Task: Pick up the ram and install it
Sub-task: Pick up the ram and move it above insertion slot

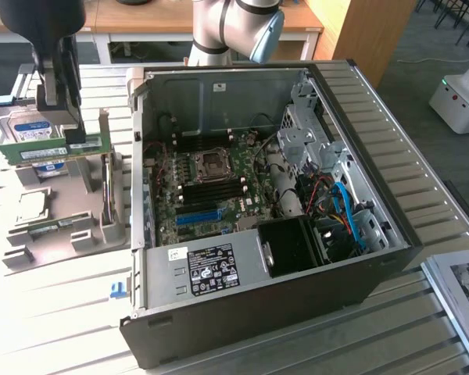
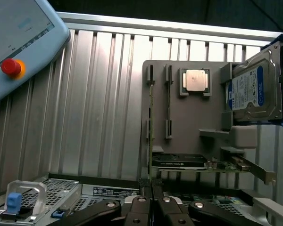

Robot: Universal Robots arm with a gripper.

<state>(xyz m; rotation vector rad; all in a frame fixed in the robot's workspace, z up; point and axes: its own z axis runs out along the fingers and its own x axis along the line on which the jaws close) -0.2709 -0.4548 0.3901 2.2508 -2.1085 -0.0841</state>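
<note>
— Where is the ram (image 1: 48, 149)?
— Pinched in the nearly shut jaws above the tray (image 1: 78, 206), by the edge of the surface (image 1: 55, 312) on the exterior view's left. Its long axis is level, and the computer case (image 1: 258, 320) stands to its right.

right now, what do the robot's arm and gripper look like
The silver-grey tubular robot arm has thick rounded joints and a light blue end cap. The black two-finger gripper has slim fingers on hinged link bars, pinned with round silver rivets.
</note>
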